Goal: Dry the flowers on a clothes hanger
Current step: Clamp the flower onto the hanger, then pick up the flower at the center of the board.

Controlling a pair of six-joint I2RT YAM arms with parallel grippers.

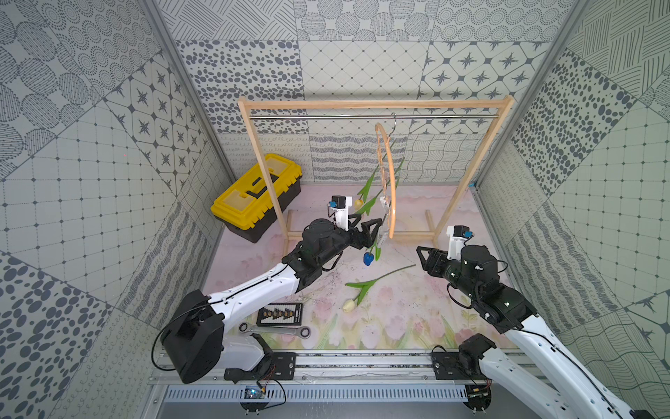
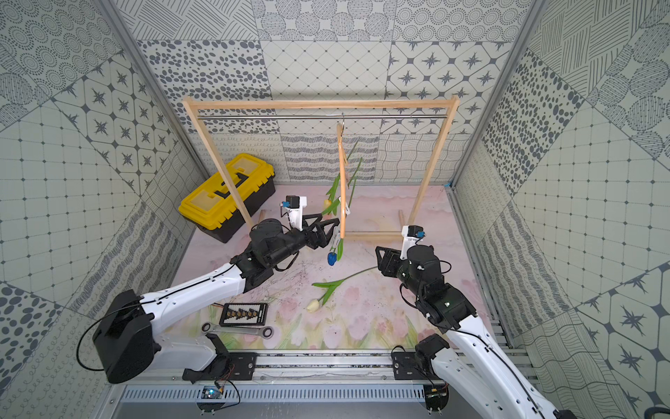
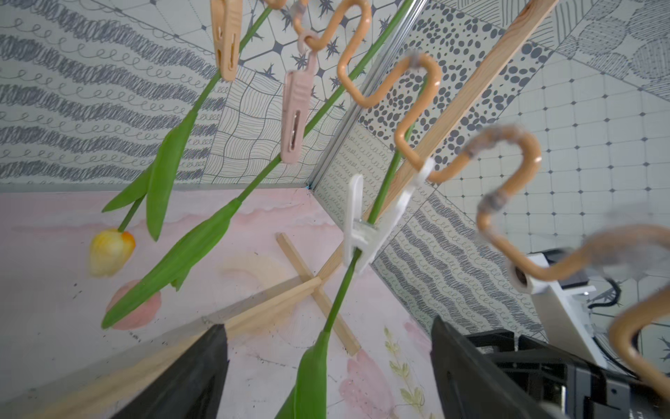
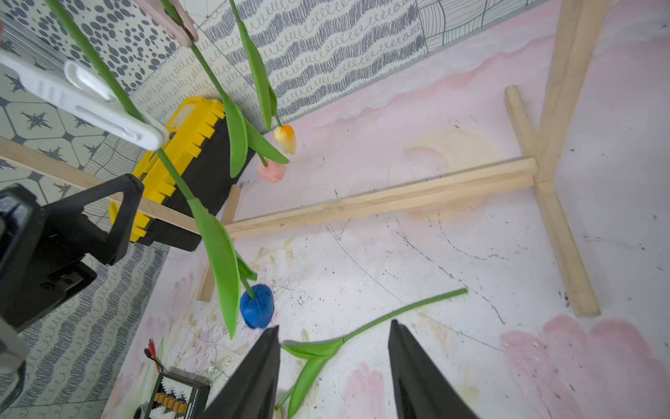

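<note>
The hanger (image 1: 392,181) hangs by its hook from the rod (image 1: 319,116) of the frame (image 1: 377,104), which stands along the far edge of the mat (image 1: 417,319). Both top views show the hanger edge-on. Three tulips dangle head down from its pins. The yellow tulip (image 3: 110,252) and the pink tulip (image 4: 272,171) hang just beside each other. The blue tulip (image 1: 368,258) has its stem clamped in a white pin (image 3: 362,232), and its head hangs above the mat's middle. The left arm stretches from the near left corner diagonally inward, elbow sharply bent and wrist level, so the left gripper (image 1: 369,222) points at the hanger's near end. Its jaws stand wide apart and grip nothing; in the wrist view the blue tulip's stem and leaf show between them. The cream tulip (image 1: 349,305) lies flat on the mat, head toward the near edge and stem running out toward the right edge. The right arm rises from the near right corner, bent at the elbow, with the forearm angled in toward the middle and tipped down. The right gripper (image 4: 333,326) hovers over the tip of that stem, fingers parted, empty and clear of the flower. A toolbox (image 1: 257,196) sits at the far left corner.
</note>
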